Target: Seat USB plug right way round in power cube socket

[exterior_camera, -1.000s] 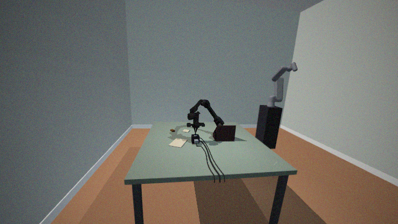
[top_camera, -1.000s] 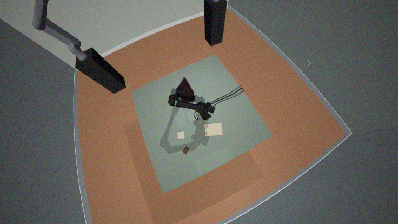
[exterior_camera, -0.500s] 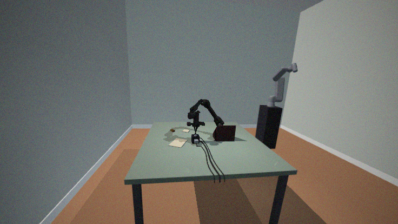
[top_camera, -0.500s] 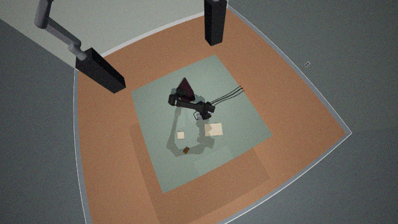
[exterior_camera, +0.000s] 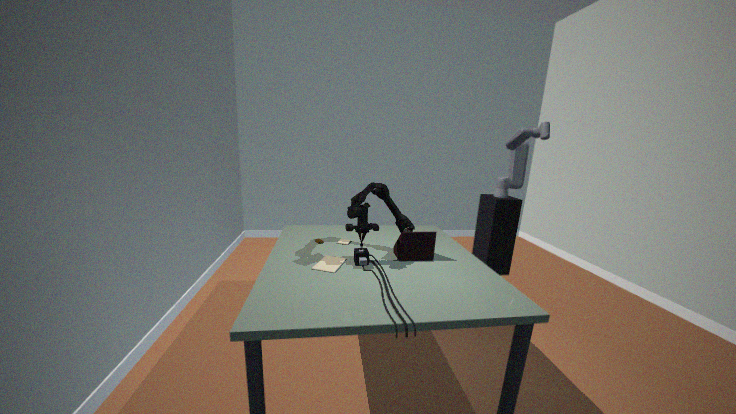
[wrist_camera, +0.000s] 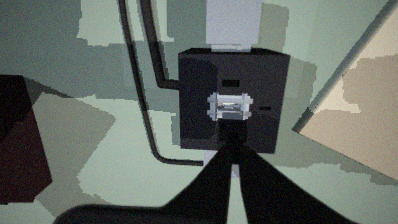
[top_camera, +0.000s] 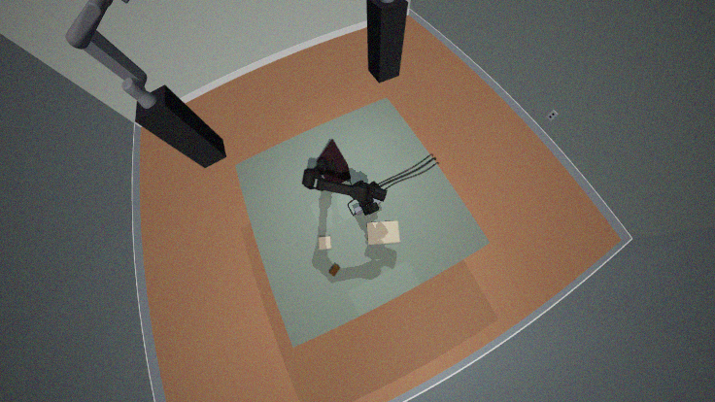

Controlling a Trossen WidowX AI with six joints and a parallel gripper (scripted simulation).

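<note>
The black power cube [wrist_camera: 200,100] [exterior_camera: 361,255] [top_camera: 360,205] stands on the green table [exterior_camera: 319,303] with three dark cables [exterior_camera: 391,298] [wrist_camera: 134,75] running off from it. In the wrist view a silver USB plug [wrist_camera: 230,106] sticks up from the cube's top face, above the sockets there. My gripper [wrist_camera: 234,153] [exterior_camera: 362,239] [top_camera: 367,206] hangs straight down over the cube and is shut on nothing, its two dark fingers pressed together. The socket under the plug is hidden.
A cream pad [top_camera: 383,232] [exterior_camera: 328,264] [wrist_camera: 360,120] lies next to the cube. A small cream block [top_camera: 324,242] and a small brown block [top_camera: 334,270] lie further off. A dark red box [exterior_camera: 415,245] [top_camera: 331,158] [wrist_camera: 20,150] stands at the arm's base.
</note>
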